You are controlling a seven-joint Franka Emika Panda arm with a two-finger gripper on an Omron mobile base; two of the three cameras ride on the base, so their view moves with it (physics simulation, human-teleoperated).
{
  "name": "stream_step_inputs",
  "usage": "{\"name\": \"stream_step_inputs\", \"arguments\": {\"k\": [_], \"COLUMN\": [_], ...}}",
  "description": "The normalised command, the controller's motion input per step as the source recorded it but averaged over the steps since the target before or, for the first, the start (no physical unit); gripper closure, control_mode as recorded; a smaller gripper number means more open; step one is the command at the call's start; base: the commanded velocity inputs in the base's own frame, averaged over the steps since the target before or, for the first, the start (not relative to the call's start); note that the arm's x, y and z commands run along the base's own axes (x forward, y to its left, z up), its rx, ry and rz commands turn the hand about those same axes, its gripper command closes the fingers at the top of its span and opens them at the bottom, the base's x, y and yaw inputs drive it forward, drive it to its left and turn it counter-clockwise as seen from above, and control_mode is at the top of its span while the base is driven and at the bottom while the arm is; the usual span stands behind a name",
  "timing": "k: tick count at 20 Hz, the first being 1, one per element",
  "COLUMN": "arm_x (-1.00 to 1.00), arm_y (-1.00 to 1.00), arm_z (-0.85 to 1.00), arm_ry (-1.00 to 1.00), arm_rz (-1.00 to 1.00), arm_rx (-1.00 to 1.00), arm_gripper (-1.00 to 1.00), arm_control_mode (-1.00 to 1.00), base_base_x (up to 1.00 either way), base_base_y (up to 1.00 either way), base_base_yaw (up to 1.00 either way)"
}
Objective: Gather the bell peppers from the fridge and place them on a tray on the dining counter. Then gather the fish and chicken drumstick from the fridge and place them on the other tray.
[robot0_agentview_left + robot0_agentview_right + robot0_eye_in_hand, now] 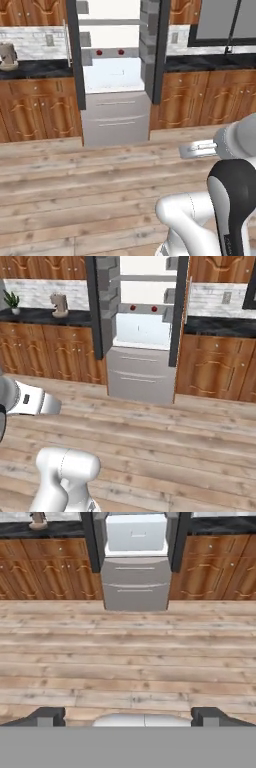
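Note:
The fridge [116, 75] stands open straight ahead, across a stretch of wooden floor. On one of its shelves sit two small red round things, which I take for the bell peppers [99, 52] [121, 51] [133, 307] [154, 308]. Fish, chicken drumstick and trays are out of view. My gripper [129, 718] is open, its two dark fingertips [50, 717] spread wide with nothing between them. It points at the fridge's lower drawers [135, 584] from well back over the floor.
Both fridge doors [75, 55] [160, 50] swing out toward me. Wooden cabinets under dark counters [35, 70] [210, 62] flank the fridge. A coffee machine [59, 305] and a small plant [12, 301] stand on the left counter. Bare plank floor [130, 657] lies between me and the fridge.

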Motion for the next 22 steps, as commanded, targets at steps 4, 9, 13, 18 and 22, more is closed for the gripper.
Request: {"name": "stream_step_inputs", "arguments": {"k": [4,9,13,18,22], "arm_x": [0.00,0.00,0.00,0.00,0.00], "arm_y": [0.00,0.00,0.00,0.00,0.00], "arm_z": [0.00,0.00,0.00,0.00,0.00], "arm_ry": [0.00,0.00,0.00,0.00,0.00], "arm_rz": [0.00,0.00,0.00,0.00,0.00], "arm_rx": [0.00,0.00,0.00,0.00,0.00], "arm_gripper": [-1.00,-1.00,-1.00,-1.00,-1.00], "arm_control_mode": [1.00,1.00,1.00,1.00,1.00], "base_base_x": [1.00,1.00,1.00,1.00,0.97], "base_base_y": [0.00,0.00,0.00,0.00,0.00], "base_base_yaw": [0.01,0.01,0.00,0.00,0.00]}}
